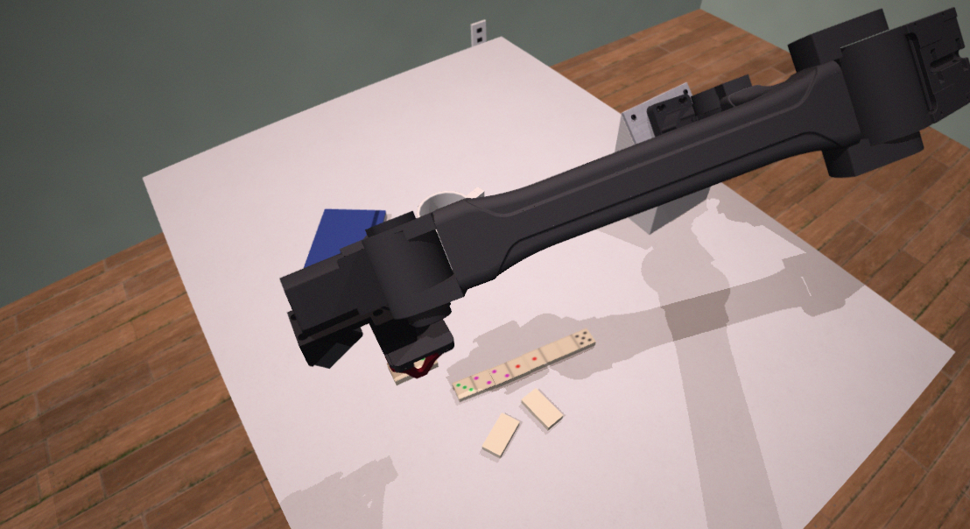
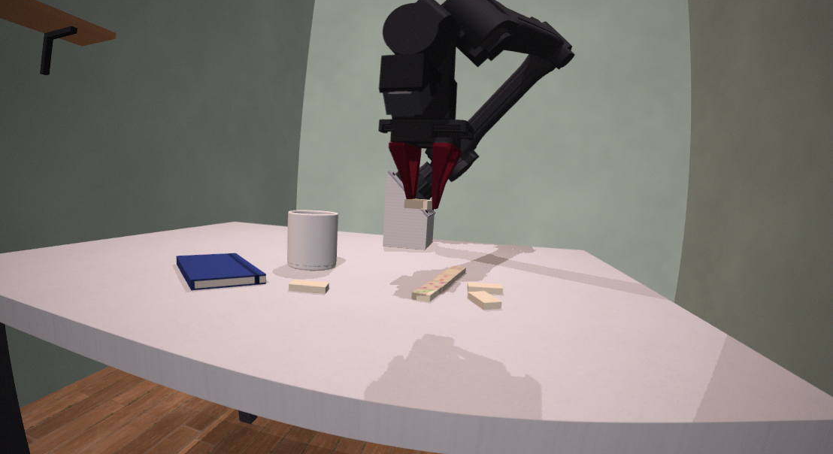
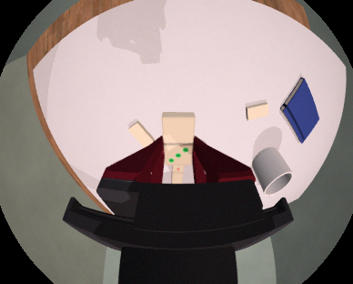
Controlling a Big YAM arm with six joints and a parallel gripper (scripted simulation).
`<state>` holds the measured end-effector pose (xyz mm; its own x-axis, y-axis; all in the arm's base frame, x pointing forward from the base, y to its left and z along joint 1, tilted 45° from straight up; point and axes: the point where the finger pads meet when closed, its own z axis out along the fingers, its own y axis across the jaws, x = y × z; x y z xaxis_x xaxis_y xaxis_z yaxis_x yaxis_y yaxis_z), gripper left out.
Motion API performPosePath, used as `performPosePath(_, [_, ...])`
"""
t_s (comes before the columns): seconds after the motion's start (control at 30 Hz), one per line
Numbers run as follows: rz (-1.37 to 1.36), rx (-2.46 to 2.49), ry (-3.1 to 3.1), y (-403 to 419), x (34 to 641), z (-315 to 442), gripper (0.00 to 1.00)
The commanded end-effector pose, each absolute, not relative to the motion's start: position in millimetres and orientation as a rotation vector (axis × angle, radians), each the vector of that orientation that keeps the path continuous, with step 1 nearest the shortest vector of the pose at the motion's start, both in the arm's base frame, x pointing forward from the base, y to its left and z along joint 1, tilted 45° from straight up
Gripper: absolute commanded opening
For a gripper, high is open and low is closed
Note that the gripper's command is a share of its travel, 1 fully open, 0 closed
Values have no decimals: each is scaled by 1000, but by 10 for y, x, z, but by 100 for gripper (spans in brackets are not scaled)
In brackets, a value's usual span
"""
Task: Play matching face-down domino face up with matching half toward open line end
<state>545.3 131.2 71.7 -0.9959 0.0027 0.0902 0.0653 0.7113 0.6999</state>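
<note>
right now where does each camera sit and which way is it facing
Top: high above the table, slanting down; the arm crosses it, fingertips barely showing.
Exterior: low, across the table from the arm's base, facing it; arm and gripper show.
Wrist: on the hand, looking past red fingers to the table; gripper only.
Shared by top and exterior: mug, notebook.
</note>
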Motion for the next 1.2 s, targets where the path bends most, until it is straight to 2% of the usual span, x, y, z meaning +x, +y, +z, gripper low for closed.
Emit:
performPosePath(0.0, [-1165,-67,-2841,1339,5506,672,22])
performPosePath(1.17, [-1162,-72,-2836,1749,5488,215,22])
